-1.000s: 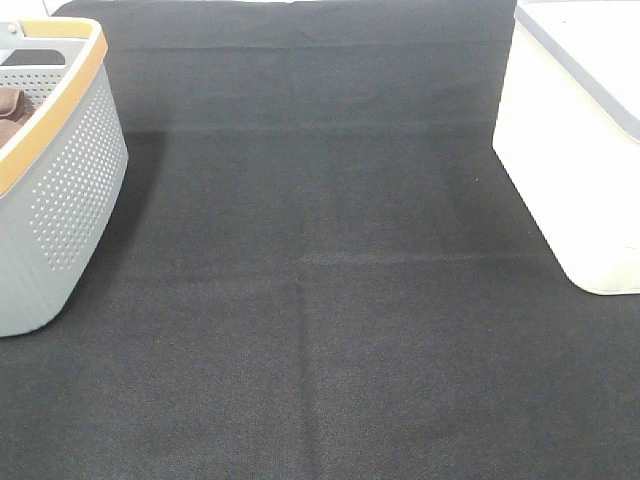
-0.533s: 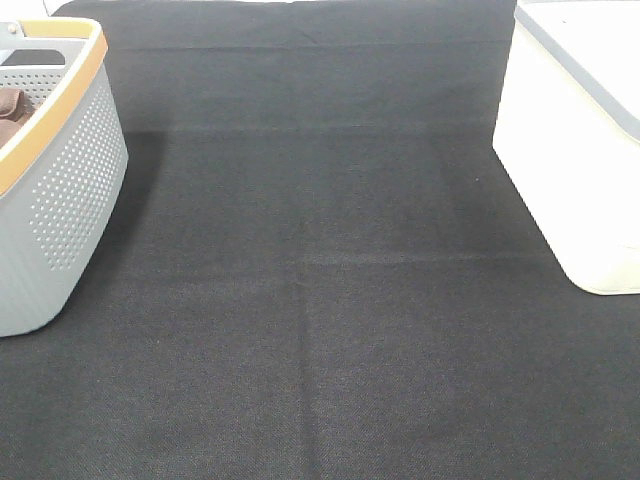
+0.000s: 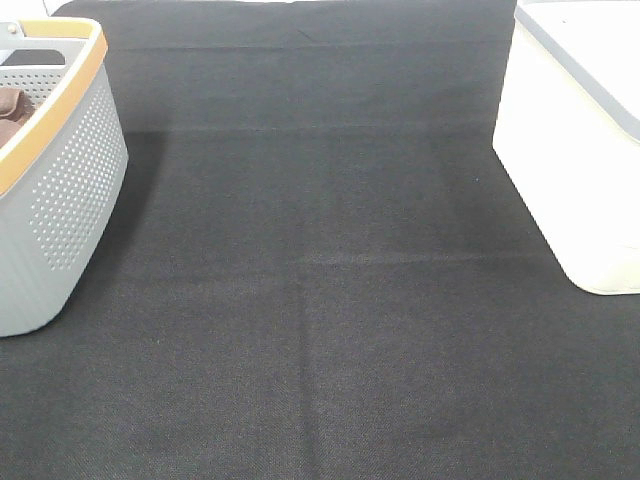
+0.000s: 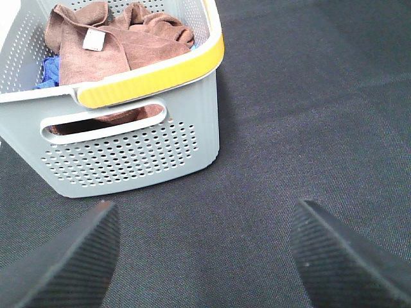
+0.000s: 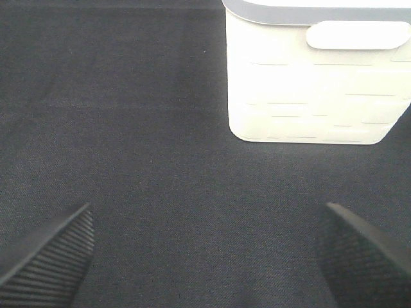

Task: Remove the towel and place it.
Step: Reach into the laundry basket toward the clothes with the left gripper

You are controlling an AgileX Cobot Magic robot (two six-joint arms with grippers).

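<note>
Approach step; left gripper, right gripper wide, empty. Next: reach into perforated grey basket, pinch reddish-brown microfibre towel.

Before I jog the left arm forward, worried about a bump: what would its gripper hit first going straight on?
Likely the grey basket: the left gripper looks aimed at its near wall, by the right corner, though depth is unclear.

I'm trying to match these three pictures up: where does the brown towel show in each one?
High view: towel at far left edge, inside the basket.
Left wrist: towel heaped in the same basket.
Right wrist: not in it.
Shared landmark: the yellow-rimmed basket.
</note>
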